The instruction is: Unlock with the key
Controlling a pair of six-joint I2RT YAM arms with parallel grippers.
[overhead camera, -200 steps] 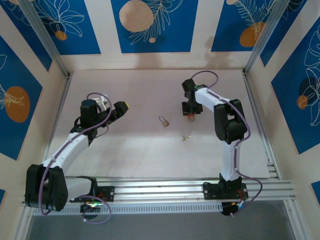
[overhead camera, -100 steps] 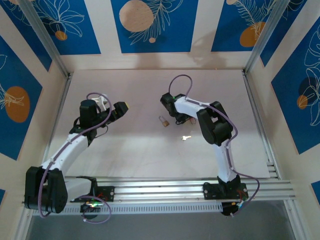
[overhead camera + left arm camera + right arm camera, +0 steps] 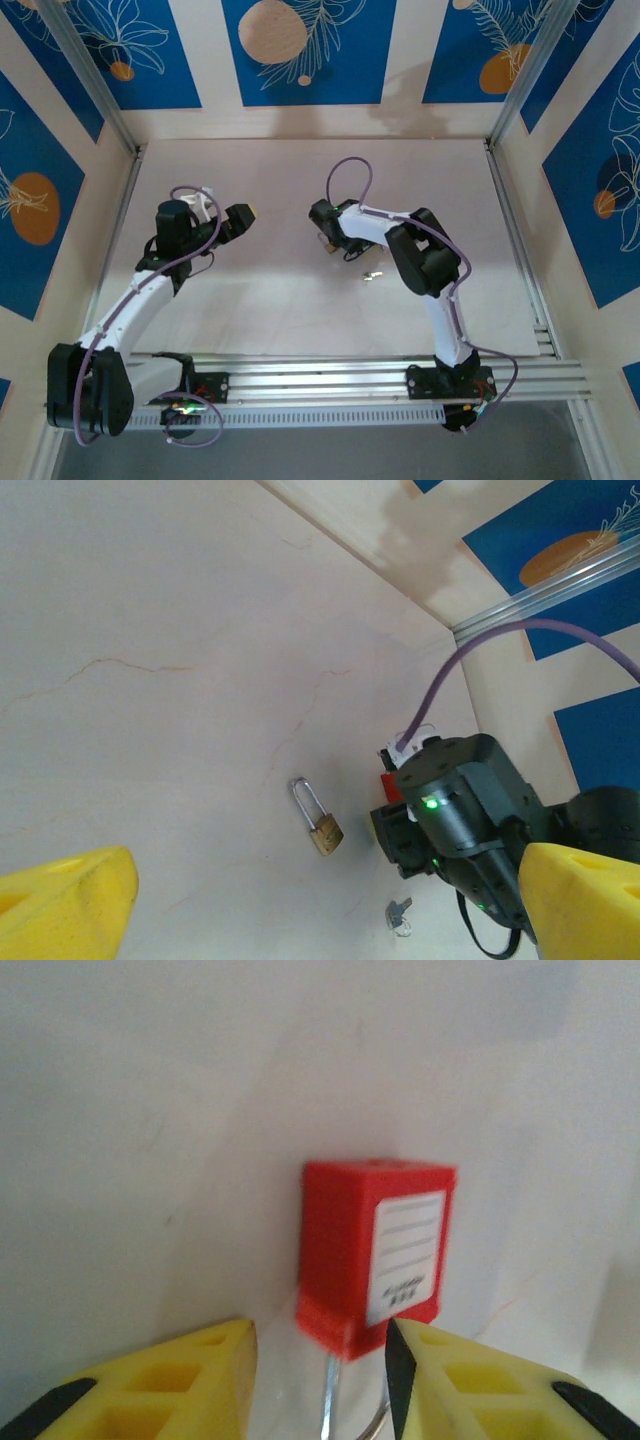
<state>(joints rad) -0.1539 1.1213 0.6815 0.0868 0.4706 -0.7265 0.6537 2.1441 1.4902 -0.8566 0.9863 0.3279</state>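
- The key [image 3: 372, 275] lies flat and loose on the counter [image 3: 250, 300], near the brass padlock [image 3: 325, 832] on the side toward my arm bases, well apart from both claws.
- I judge it light, stiff, thin and slick. It sits so low on the counter that a straight top pinch could skid it, and a bump would send it sliding.
- The best hold looks to be across the broad head end, leaving the blade free for the keyhole. The fine detail is too small for me to tell which end is which.
- The brass padlock lies on its side with its steel shackle closed. I take it to be small and light enough to shift when the key pushes in.
- My right claw [image 3: 320, 1332] hangs just beside the brass padlock, fingers part spread. The shackle of a red padlock [image 3: 375, 1250] sits in the gap, and I cannot tell whether a finger bears on it.
- My left claw [image 3: 246, 212] hovers well away from the brass padlock, on the far side of it from the key, spread wide and empty.
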